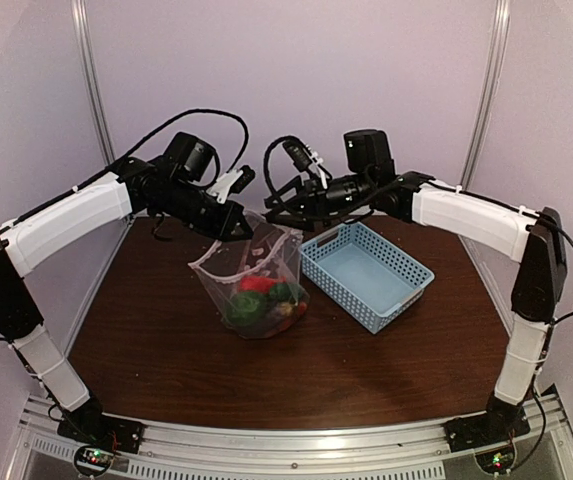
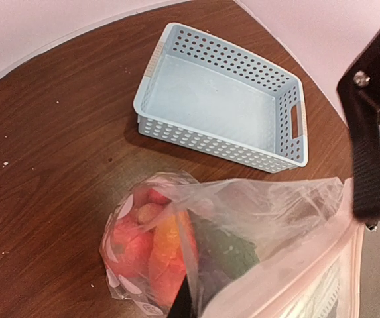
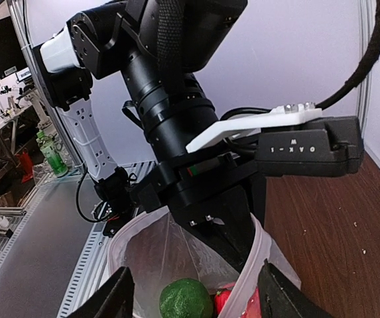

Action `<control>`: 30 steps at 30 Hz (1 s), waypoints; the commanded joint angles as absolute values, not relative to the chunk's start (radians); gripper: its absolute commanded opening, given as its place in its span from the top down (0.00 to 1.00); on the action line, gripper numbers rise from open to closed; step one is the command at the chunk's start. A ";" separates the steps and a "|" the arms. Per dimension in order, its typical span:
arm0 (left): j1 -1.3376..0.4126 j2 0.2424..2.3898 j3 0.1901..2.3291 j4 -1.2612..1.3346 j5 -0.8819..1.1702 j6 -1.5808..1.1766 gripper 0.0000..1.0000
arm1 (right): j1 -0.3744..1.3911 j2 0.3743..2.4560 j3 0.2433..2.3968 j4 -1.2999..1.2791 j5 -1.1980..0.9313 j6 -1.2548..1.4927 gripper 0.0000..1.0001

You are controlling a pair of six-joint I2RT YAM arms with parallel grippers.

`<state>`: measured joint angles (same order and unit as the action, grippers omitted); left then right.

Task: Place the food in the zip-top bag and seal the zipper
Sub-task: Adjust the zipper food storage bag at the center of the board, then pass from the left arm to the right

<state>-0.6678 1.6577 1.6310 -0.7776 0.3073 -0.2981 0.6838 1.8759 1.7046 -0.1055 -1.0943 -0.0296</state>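
Holding the clear crinkly zip-top bag [image 1: 251,275] up by its mouth, with its bottom resting on the dark wooden table [image 1: 156,340], my left gripper [image 1: 240,228] looks pinched shut on the rim, though the plastic hides the actual bite, so that is my reading; my right gripper [image 3: 199,295] is spread wide, one finger on either side of the open mouth, gripping nothing; the toy food [image 1: 266,298], red pieces and some green, sits bunched in the bag's bottom; the light blue slotted plastic basket [image 1: 366,268] stands just beside the bag on my right; filling seems done and sealing not yet begun; the thin pale zipper strip [image 2: 296,265] runs from my left pinch across toward my right fingers, which hang just above it and are the nearer to its free end; I judge they should close there.
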 commanded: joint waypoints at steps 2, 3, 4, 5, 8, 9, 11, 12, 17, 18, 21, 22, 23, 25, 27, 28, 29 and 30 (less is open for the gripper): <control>-0.667 1.648 1.638 -0.724 0.317 -0.299 1.00 | 0.616 1.763 1.747 -0.306 -1.086 -0.160 0.36; -0.667 1.646 1.638 -0.724 0.317 -0.298 1.00 | 0.601 1.755 1.746 -0.349 -1.082 -0.199 0.36; -0.667 1.645 1.637 -0.724 0.317 -0.298 1.00 | 0.588 1.751 1.746 -0.408 -1.066 -0.250 0.36; -0.667 1.646 1.636 -0.724 0.320 -0.299 1.00 | 0.582 1.749 1.746 -0.466 -1.043 -0.303 0.37; -0.667 1.646 1.636 -0.722 0.319 -0.298 1.00 | 0.585 1.751 1.729 -0.599 -0.997 -0.438 0.41; -0.667 1.646 1.637 -0.722 0.317 -0.299 1.00 | 0.586 1.754 1.716 -0.621 -0.997 -0.456 0.44; -0.667 1.646 1.641 -0.723 0.316 -0.297 1.00 | 0.591 1.760 1.695 -0.648 -0.995 -0.483 0.47; -0.667 1.647 1.644 -0.723 0.317 -0.297 1.00 | 0.594 1.762 1.688 -0.661 -0.990 -0.498 0.48; -0.667 1.647 1.648 -0.723 0.317 -0.295 1.00 | 0.611 1.771 1.665 -0.681 -0.955 -0.552 0.49; -0.667 1.648 1.649 -0.723 0.316 -0.293 1.00 | 0.614 1.774 1.662 -0.676 -0.954 -0.551 0.50; -0.667 1.651 1.651 -0.723 0.319 -0.295 1.00 | 0.625 1.788 1.665 -0.660 -0.955 -0.546 0.52; -0.667 1.652 1.651 -0.723 0.320 -0.295 1.00 | 0.628 1.794 1.666 -0.651 -0.958 -0.540 0.53; -0.667 1.650 1.649 -0.723 0.320 -0.295 1.00 | 0.631 1.800 1.668 -0.645 -0.959 -0.533 0.54; -0.667 1.649 1.646 -0.723 0.321 -0.293 1.00 | 0.634 1.812 1.672 -0.630 -0.963 -0.523 0.57; -0.667 1.648 1.643 -0.724 0.322 -0.292 1.00 | 0.636 1.820 1.675 -0.617 -0.963 -0.516 0.59; -0.667 1.648 1.641 -0.724 0.323 -0.292 1.00 | 0.637 1.822 1.675 -0.610 -0.963 -0.512 0.60; -0.667 1.648 1.641 -0.724 0.322 -0.292 1.00 | 0.638 1.823 1.674 -0.603 -0.961 -0.509 0.61; -0.667 1.649 1.641 -0.724 0.322 -0.291 1.00 | 0.638 1.824 1.672 -0.598 -0.958 -0.507 0.62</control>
<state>-0.6678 1.6577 1.6310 -0.7773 0.3111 -0.2977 0.6312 1.8080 1.6726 -0.6312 -0.9783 -0.5205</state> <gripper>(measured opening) 0.005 0.396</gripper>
